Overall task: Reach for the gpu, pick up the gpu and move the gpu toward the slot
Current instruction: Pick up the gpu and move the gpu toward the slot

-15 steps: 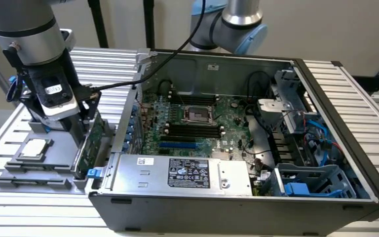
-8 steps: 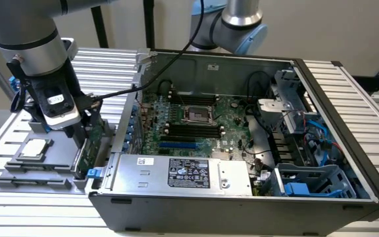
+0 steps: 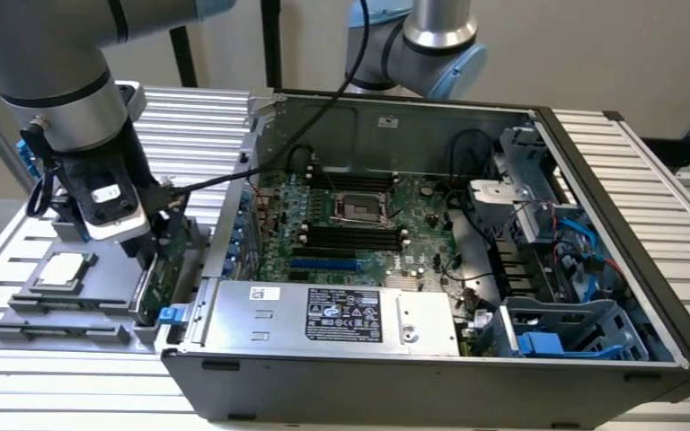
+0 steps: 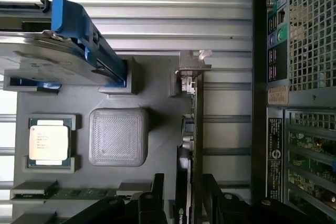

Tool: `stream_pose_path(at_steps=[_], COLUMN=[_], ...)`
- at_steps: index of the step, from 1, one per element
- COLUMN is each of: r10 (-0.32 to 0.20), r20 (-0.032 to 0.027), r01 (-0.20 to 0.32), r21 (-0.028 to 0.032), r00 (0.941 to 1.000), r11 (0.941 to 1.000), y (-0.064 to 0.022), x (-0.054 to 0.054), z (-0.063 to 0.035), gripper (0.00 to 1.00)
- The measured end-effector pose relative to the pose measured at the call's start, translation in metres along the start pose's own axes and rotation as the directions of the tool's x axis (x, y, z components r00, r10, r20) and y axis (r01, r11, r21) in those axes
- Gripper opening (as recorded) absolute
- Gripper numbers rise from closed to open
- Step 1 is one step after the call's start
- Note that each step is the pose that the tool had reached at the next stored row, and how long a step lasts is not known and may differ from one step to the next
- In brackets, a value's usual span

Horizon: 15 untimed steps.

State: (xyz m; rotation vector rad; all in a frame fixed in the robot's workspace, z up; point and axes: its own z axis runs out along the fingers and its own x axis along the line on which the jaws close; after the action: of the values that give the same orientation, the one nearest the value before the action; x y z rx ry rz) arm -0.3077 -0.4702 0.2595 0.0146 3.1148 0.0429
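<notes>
The graphics card (image 4: 198, 129) is cut off by the picture's edge at the pincer (image 4: 184, 184); the hard drive (image 4: 47, 59), well apart from the pincer, likewise.

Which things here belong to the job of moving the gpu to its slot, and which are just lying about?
In the job: gpu, hand at the gpu, blue motherboard slot.
Lying about: square silver chip, hard drive in blue frame.

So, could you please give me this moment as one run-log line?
phase: reach | claw: at gpu | gpu: on edge in grey holder, not lifted | location: beside open PC case
</notes>
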Motion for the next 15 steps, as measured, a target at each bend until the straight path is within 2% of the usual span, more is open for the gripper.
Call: stream_pose_path(at_steps=[10, 15], r10=[0.004, 0.004], r20=[0.0039, 0.0043], r01=[-0.004, -0.004], r21=[0.0000, 0.0001], r00=[1.0000, 1.0000], r11=[1.0000, 1.0000], y=[-0.0001, 0.0009], x=[0.000, 0.001], z=[0.0176, 0.0203], gripper=[0.42, 0.42])
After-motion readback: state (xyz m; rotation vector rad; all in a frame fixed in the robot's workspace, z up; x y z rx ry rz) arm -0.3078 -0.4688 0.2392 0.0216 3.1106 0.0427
